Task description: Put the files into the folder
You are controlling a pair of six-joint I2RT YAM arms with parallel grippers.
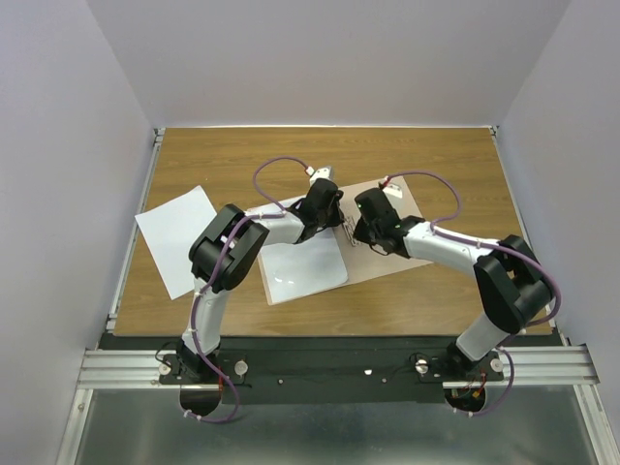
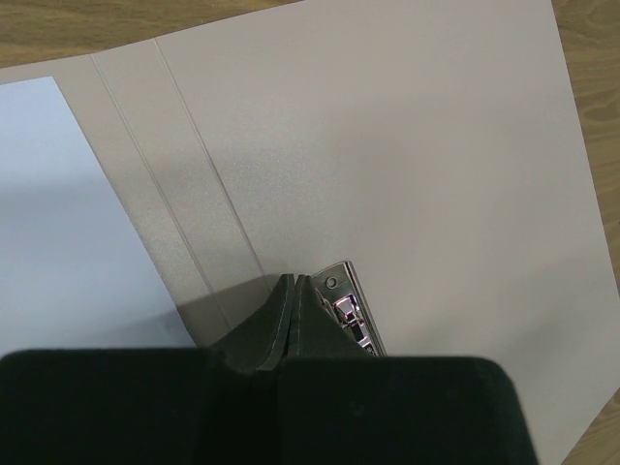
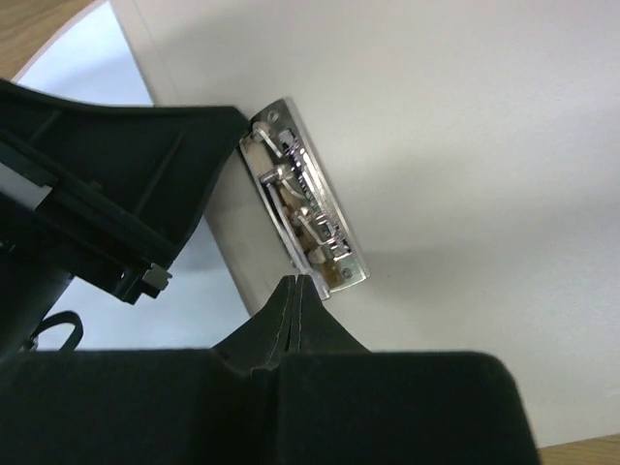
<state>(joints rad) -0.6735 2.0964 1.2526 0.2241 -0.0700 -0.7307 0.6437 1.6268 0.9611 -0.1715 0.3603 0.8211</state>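
Note:
The tan folder lies open in the middle of the table. One white file lies on its left leaf. The second file lies on the table at the left. My left gripper is shut and empty, its tips down on the folder at the far end of the metal clip. My right gripper is shut and empty, its tips at the other end of the clip. The folder's pale inner face fills both wrist views.
The wooden table is walled by grey panels on three sides. A metal rail runs along the near edge. The two wrists stand close together over the folder's fold. The left gripper's body shows in the right wrist view.

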